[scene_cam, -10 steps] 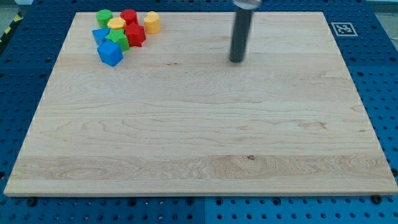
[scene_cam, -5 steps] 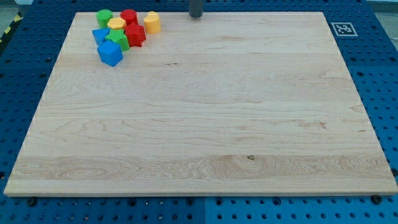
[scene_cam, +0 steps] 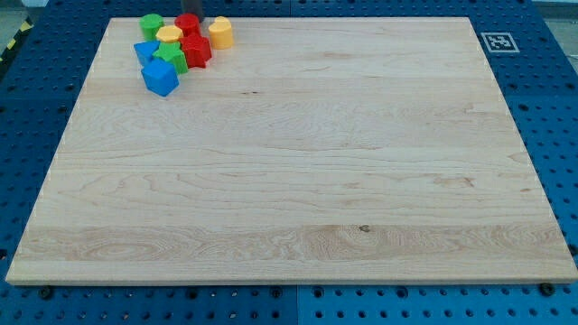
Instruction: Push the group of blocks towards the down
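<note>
A cluster of blocks sits at the board's top left corner: a green block (scene_cam: 151,24), a yellow block (scene_cam: 169,35), a red cylinder (scene_cam: 187,24), a red block (scene_cam: 196,50), a yellow-orange cylinder (scene_cam: 221,32), a blue block (scene_cam: 144,51), a green block (scene_cam: 171,60) and a blue cube (scene_cam: 161,78). Only a short dark piece of my rod shows at the view's top edge. My tip (scene_cam: 196,15) is just above the cluster, between the red cylinder and the yellow-orange cylinder. I cannot tell whether it touches them.
The wooden board (scene_cam: 298,181) lies on a blue pegboard table (scene_cam: 551,108). A black-and-white marker tag (scene_cam: 499,41) sits off the board's top right corner.
My rod moved from the board's top middle up and to the left, and now stands at the top edge just above the cluster. The blocks have not moved.
</note>
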